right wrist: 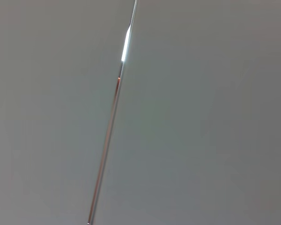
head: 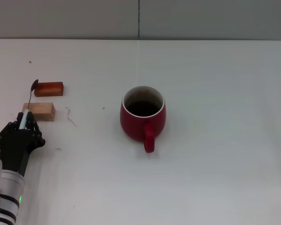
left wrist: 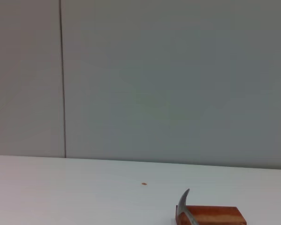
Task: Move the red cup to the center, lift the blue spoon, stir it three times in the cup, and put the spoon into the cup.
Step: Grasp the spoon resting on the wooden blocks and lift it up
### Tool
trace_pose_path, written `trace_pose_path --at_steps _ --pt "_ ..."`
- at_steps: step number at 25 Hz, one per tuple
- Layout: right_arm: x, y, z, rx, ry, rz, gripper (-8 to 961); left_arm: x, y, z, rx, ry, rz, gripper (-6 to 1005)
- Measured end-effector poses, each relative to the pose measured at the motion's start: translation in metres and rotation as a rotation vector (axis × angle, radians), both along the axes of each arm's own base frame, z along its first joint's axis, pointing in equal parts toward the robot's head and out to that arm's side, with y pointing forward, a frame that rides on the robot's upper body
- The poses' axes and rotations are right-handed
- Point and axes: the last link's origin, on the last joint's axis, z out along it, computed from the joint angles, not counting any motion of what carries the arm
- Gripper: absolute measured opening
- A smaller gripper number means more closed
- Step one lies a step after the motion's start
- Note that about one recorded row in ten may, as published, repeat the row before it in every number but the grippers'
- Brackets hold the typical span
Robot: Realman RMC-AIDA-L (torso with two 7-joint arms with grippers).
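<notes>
Red cup (head: 143,116): upright on white worktop (head: 215,140), about mid-scene in head view. Cream inner rim, dark inside. Loop handle points toward the robot.

Blue spoon (head: 27,108): far left of worktop, well apart from cup. Pale blue handle end sits between the left claw fingers; grey metal neck runs away from the robot, over the pale wood block (head: 40,111). Dark bowl ends at the left end of the red-brown block (head: 48,89); can't tell if bowl rests on it or hangs just above.

Left claw (head: 24,125): black, low at left edge of head view, closed on the spoon's blue handle. Arm comes in from the bottom-left corner.

Left wrist view: only the spoon's curved grey bowel-end tip (left wrist: 186,209) shows, in front of the red-brown block (left wrist: 210,215); grey wall behind, worktop below.

Right claw: not visible in any view. Right wrist view shows grey wall w/ a bright seam only.

Blocks: two small ones, red-brown farther from robot, pale wood nearer, close together, not touching.
</notes>
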Motion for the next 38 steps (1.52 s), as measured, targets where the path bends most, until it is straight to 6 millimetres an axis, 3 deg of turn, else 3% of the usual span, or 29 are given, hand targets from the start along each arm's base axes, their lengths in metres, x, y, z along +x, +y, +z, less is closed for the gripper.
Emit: trace_pose_path --at_steps 16,38 --pt "-0.001 -0.001 0.0 0.004 -0.001 0.006 650 -0.004 -0.001 -0.001 -0.017 0.009 0.002 147" --pt "0.0 -0.003 0.0 0.006 -0.002 0.004 650 0.005 -0.003 0.003 0.028 -0.086 -0.037 145"
